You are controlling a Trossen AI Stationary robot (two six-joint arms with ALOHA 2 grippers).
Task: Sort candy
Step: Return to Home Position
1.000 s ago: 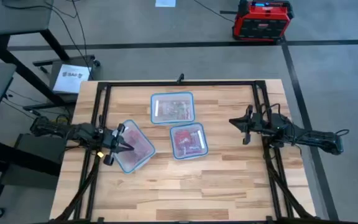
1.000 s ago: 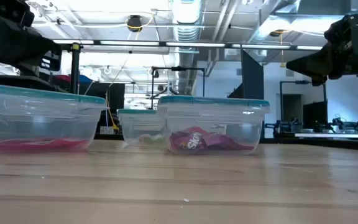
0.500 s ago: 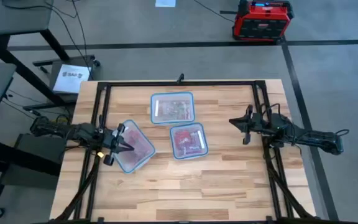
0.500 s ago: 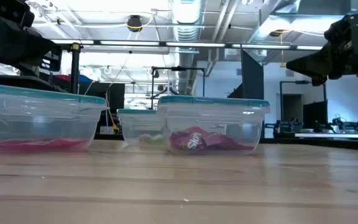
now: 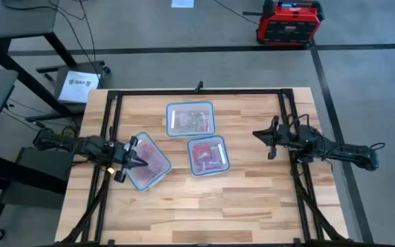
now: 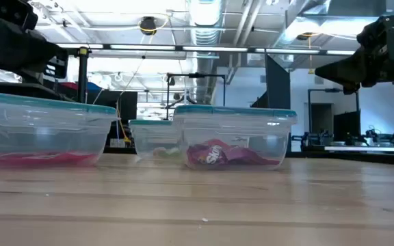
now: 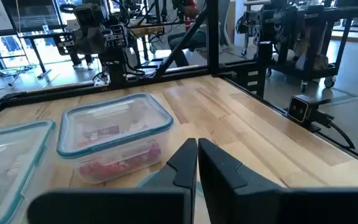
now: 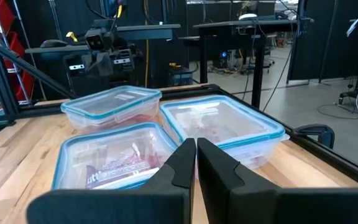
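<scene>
from above, we see the candy [image 5: 203,159] sealed in three lidded clear bins [image 5: 168,118] mid-table, none loose. low view: lids on. left gripper [image 7: 196,163] pinched shut, empty, at the left bin; right gripper [image 8: 196,160] shut, empty, facing the bins. sorting looks finished; only parking remains.

Red and pink candy [image 5: 204,159]; 3 clear, teal-rimmed bins [image 6: 252,130]; pale, plank-striped wooden table [image 5: 252,199].

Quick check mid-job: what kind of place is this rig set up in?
Probably a robotics lab or workshop: exposed ceiling ducts, more equipment benches beyond the wooden table, and a red equipment case on the concrete floor.
</scene>
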